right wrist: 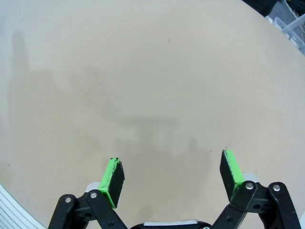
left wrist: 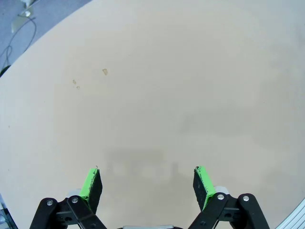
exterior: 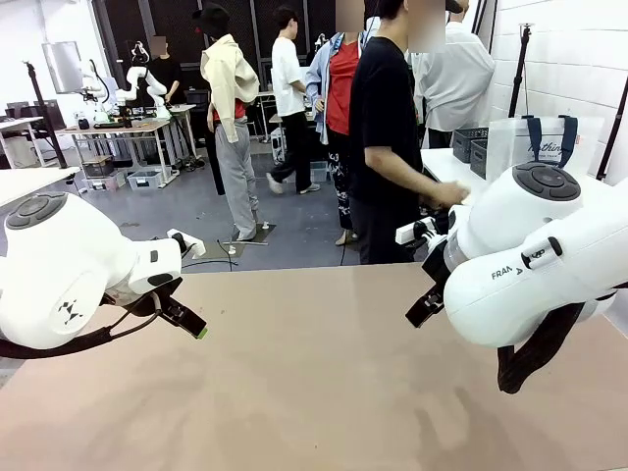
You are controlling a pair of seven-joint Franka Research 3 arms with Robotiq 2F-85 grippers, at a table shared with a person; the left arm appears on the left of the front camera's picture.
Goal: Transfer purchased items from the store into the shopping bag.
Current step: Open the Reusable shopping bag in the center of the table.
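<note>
Front camera faces across the tabletop [exterior: 324, 392]; wrist cameras look closely down past left pincer [left wrist: 147, 172] and right pincer [right wrist: 172, 164] onto it.

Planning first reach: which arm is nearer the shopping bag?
Right. The right arm sits just in front of the shopping bag at the far right; the left arm is across the table.
</note>
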